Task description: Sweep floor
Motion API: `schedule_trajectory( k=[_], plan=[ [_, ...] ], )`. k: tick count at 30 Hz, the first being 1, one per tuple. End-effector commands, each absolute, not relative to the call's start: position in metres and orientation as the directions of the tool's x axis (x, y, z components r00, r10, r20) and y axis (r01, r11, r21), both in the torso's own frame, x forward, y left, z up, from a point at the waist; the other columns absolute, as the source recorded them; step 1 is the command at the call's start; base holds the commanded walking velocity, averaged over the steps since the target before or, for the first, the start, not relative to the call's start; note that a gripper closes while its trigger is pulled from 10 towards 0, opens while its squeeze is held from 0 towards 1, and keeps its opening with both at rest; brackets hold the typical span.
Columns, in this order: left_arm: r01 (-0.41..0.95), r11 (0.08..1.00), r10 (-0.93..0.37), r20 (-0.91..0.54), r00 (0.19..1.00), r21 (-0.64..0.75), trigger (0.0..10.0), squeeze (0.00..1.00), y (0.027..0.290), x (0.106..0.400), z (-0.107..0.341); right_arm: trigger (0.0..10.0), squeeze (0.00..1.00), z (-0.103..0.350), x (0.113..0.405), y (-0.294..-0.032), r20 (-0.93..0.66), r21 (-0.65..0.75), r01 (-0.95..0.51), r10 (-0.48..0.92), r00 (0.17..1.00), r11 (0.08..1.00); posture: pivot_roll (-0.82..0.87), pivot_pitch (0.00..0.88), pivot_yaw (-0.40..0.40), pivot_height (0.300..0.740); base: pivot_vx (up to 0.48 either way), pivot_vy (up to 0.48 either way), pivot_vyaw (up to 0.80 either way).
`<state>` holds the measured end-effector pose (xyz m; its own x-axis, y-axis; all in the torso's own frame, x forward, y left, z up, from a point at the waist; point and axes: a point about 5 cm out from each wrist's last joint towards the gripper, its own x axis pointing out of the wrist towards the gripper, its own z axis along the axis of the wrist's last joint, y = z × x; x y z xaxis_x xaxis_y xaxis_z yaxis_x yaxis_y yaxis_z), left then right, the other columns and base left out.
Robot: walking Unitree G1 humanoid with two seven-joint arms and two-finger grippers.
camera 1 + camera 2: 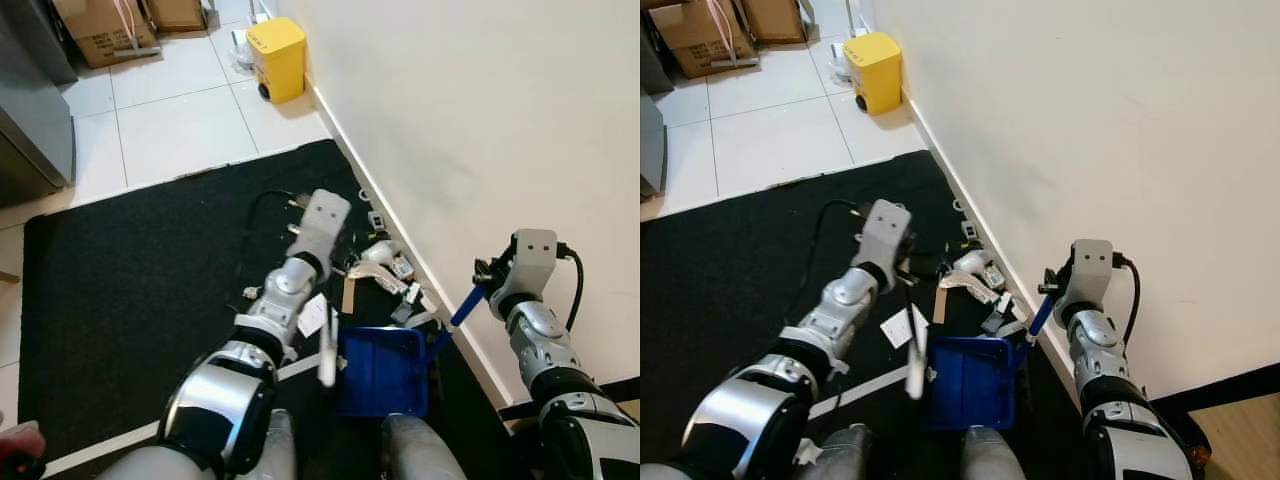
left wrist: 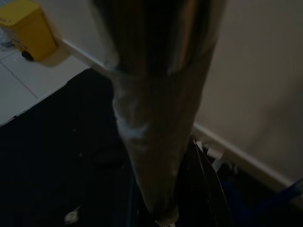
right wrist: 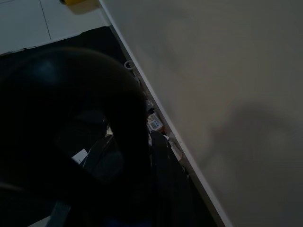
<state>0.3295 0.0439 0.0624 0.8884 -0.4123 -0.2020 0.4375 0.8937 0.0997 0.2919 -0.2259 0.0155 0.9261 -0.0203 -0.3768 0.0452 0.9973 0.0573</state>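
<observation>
My left gripper (image 1: 335, 258) reaches forward over the black mat (image 1: 130, 280) and is shut on a brush; its white head (image 1: 327, 350) points back toward me. The brush head is in plain view. Litter (image 1: 390, 268) of white scraps and small packets lies along the skirting board just beyond it. A paper piece (image 1: 312, 315) lies under my forearm. My right gripper (image 1: 487, 272) is near the wall, shut on the blue handle (image 1: 465, 305) of a blue dustpan (image 1: 385, 370), which rests on the mat in front of my legs.
The white wall (image 1: 480, 120) runs along the right. A yellow bin (image 1: 277, 55) stands by it on the tiled floor, with cardboard boxes (image 1: 105, 30) at the back and a grey cabinet (image 1: 30, 110) on the left. A white strip (image 1: 100, 445) crosses the mat.
</observation>
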Motion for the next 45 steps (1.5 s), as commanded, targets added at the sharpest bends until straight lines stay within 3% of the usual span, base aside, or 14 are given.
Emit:
schedule_trajectory(
  k=[1,9,14,18,26,33,40,45],
  plan=[
    [0.426,0.899,-0.413,-0.124,0.902,0.102,10.0,0.00,0.032,0.335,0.078,10.0,0.00,-0.003,0.278,-0.219,-0.454,0.101,0.052,0.000,0.891,0.993,0.01,0.061,0.011,0.740,0.000,0.000,0.00],
    [0.363,0.931,-0.363,-0.018,0.932,0.026,10.0,0.00,0.023,0.343,0.099,10.0,0.00,-0.003,0.279,-0.217,-0.450,0.102,0.047,0.004,0.893,0.994,0.01,0.062,0.016,0.740,0.000,0.000,0.00],
    [0.251,0.968,-0.248,0.123,0.961,-0.008,10.0,0.00,0.052,0.362,0.130,10.0,0.00,-0.002,0.279,-0.218,-0.446,0.101,0.048,0.002,0.895,0.994,0.01,0.062,0.015,0.740,0.000,0.000,0.00],
    [0.242,0.970,-0.235,0.179,0.955,-0.022,10.0,0.00,0.072,0.369,0.142,10.0,0.00,-0.002,0.279,-0.218,-0.447,0.100,0.047,0.003,0.895,0.994,0.02,0.060,0.012,0.740,0.000,0.000,0.00],
    [0.367,0.924,-0.377,0.090,0.922,0.111,10.0,0.00,0.119,0.365,0.130,10.0,0.00,-0.002,0.280,-0.217,-0.447,0.106,0.048,0.004,0.895,0.993,0.02,0.056,0.010,0.740,0.000,0.000,0.00],
    [0.367,0.894,-0.380,0.000,0.925,0.258,10.0,0.00,0.164,0.355,0.119,10.0,0.00,0.005,0.285,-0.224,-0.425,0.094,0.082,-0.035,0.905,0.992,0.03,0.050,-0.001,0.740,0.000,0.000,0.00],
    [0.415,0.866,-0.423,-0.034,0.905,0.277,10.0,0.00,0.168,0.344,0.112,10.0,0.00,0.019,0.293,-0.248,-0.391,0.113,0.310,-0.245,0.887,0.944,0.04,0.040,0.005,0.740,0.000,0.000,0.00],
    [0.422,0.880,-0.429,-0.016,0.903,0.219,10.0,0.00,0.165,0.339,0.112,10.0,0.00,0.029,0.300,-0.255,-0.364,0.181,0.340,-0.258,0.895,0.923,0.03,0.031,0.011,0.740,0.000,0.000,0.00]
  ],
)
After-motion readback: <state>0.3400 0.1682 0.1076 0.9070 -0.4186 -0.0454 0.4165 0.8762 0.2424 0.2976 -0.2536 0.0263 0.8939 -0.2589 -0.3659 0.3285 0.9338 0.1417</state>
